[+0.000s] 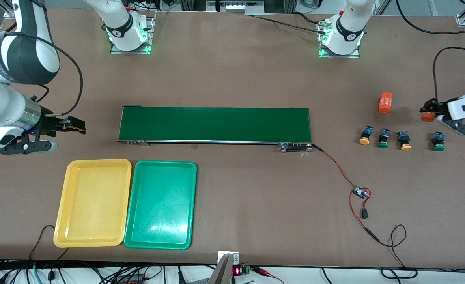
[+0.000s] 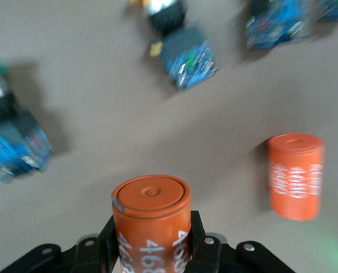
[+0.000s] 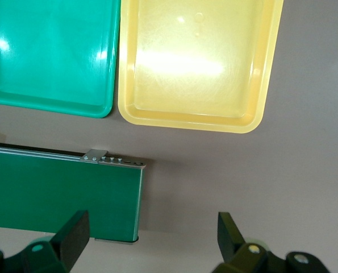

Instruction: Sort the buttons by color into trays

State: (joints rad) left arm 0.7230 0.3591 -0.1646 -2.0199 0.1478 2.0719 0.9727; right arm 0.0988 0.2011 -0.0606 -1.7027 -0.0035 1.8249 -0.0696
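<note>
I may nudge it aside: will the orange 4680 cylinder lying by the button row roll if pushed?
Probably. The orange cylinder lies on its side on the flat table, so a sideways push should roll it. Its smooth round wall may slip. It looks rigid, unlikely to deform.

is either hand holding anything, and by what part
The left hand grips an orange cylinder printed 4680 around its lower body. The right hand is open and empty.
</note>
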